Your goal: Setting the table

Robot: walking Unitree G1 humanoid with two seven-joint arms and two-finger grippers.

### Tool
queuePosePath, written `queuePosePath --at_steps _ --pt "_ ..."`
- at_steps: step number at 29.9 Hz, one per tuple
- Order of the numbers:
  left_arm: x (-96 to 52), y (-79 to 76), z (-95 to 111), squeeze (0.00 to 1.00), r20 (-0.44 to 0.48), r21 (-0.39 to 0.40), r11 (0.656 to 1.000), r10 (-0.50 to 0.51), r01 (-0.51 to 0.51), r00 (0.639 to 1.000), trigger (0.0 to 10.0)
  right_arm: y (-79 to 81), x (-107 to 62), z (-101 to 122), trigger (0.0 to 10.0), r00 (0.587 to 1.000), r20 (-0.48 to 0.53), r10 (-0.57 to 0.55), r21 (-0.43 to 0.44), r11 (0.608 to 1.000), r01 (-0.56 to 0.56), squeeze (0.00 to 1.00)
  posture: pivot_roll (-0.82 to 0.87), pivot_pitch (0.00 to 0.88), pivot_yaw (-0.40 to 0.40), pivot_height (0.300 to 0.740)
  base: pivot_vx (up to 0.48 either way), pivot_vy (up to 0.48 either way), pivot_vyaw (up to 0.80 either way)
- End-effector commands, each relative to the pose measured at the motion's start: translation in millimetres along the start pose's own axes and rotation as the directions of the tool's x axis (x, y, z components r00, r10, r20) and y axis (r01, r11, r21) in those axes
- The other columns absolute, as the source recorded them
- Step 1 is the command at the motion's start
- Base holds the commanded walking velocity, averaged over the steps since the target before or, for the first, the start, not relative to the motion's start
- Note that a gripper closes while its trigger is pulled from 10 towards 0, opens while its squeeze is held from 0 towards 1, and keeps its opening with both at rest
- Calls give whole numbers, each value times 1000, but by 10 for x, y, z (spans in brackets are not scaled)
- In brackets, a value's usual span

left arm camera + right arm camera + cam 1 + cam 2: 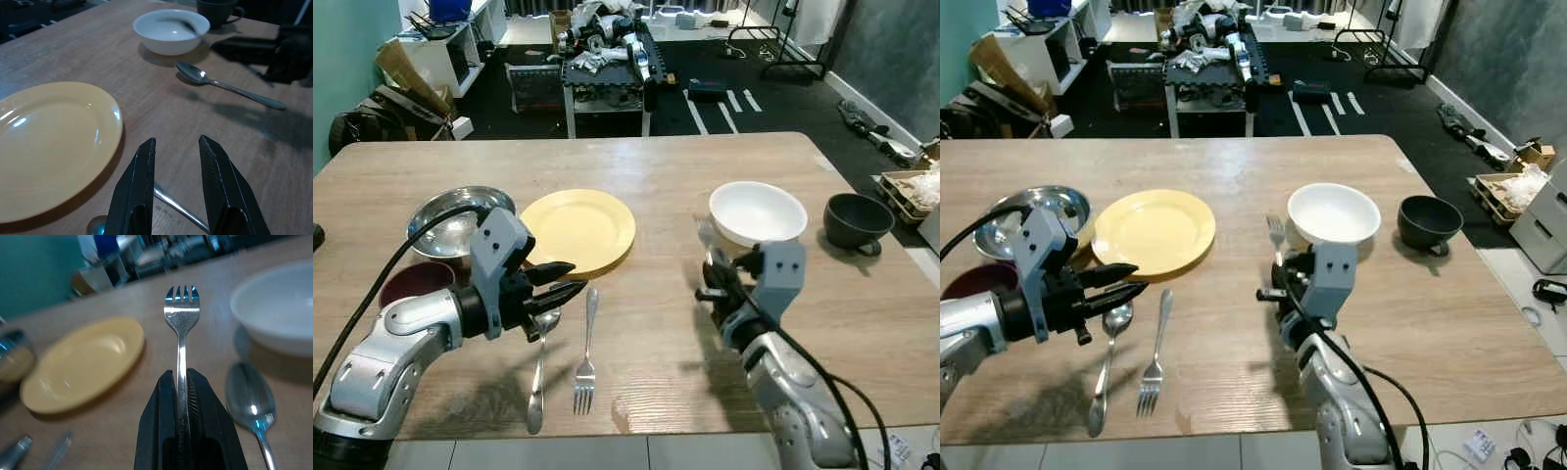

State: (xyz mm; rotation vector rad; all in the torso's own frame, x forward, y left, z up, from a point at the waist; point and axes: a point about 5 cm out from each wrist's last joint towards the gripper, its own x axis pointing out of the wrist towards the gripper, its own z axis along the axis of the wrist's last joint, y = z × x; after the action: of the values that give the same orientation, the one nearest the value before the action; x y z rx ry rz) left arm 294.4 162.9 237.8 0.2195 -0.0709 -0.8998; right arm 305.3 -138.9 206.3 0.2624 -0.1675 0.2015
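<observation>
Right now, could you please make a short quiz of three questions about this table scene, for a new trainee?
1. True or false: the right tool is shut on a fork.
2. Which dish lies nearest the left tool? A) white bowl B) yellow plate C) dark cup
3. Fill in: on the table below the left tool lie a second fork and a ____.

Key:
1. True; its fingers pinch the handle, tines pointing up.
2. B.
3. Spoon.
</observation>
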Motion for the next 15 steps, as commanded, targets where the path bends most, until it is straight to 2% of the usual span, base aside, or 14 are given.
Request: queuePosePath --at_steps 1,3,5,6,7,8,10,15 --pt "34 -2 -50 0 -13 -1 1000 20 -20 1000 10000 17 -48 166 10000 996 80 28 15 999 -29 0 92 139 107 740 0 0 0" --pt "50 7 -52 0 -15 2 999 40 -40 999 10000 -1 -62 188 10000 996 93 19 1 1000 -19 0 92 138 106 740 0 0 0" --pt "95 24 -54 0 -4 -2 995 101 -101 995 10000 -97 -120 200 10000 993 109 -51 -52 997 57 0 89 132 105 740 0 0 0" --pt "95 24 -54 0 -4 -2 995 101 -101 995 10000 -97 -120 200 10000 993 109 -51 -52 997 57 0 89 132 105 740 0 0 0" --pt "138 35 -51 0 9 -25 986 163 -163 987 10000 -192 -186 186 10000 984 120 -129 -114 983 143 0 78 126 107 740 0 0 0" --pt "138 35 -51 0 9 -25 986 163 -163 987 10000 -192 -186 186 10000 984 120 -129 -114 983 143 0 78 126 107 740 0 0 0" --pt "209 40 -90 0 -8 -56 966 254 -254 967 10000 -286 -270 130 10000 967 123 -221 -120 964 236 0 78 126 107 740 0 0 0" --pt "277 13 -155 0 -23 -61 951 302 -302 953 10000 -333 -303 72 10000 960 110 -256 -107 958 267 0 56 114 119 740 0 0 0"
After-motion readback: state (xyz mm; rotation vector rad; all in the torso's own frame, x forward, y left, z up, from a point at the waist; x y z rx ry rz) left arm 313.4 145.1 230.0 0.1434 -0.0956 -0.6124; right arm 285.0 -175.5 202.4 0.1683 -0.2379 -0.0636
